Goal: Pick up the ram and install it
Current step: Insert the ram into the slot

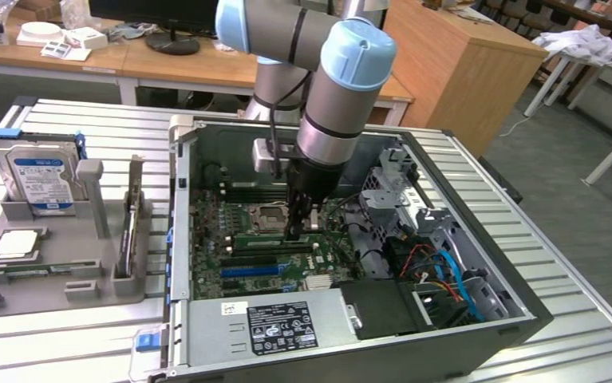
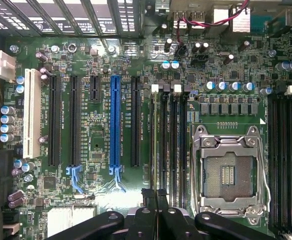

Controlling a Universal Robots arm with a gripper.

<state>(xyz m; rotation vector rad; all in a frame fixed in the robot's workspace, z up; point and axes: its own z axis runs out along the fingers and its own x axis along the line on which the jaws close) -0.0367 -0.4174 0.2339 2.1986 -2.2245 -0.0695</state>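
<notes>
Where the ram [image 2: 155, 140] shows in the wrist view, it is a thin grey-green strip seen edge-on. It lies along 1 of the 4 memory slots beside the CPU socket [image 2: 229, 172], the slot farthest from that socket. Whether it is fully seated or sits just above the slot cannot be told. The claw [image 2: 155, 192] has its 2 fingertips pressed together right at the strip's near end. Whether they pinch its edge or only rest on it is unclear. Next to that slot run long black expansion slots and 1 blue slot [image 2: 115, 125] on the green motherboard [image 2: 101, 145].

In the exterior view the arm reaches down into the open computer case [image 1: 519, 319], with the claw [image 1: 303, 227] low over the board. On the exterior view's left, a grey fixture [image 1: 40, 291] on the slatted tabletop [image 1: 50, 351] carries an upright hard drive [image 1: 40, 171] and a square CPU chip [image 1: 16, 243].
</notes>
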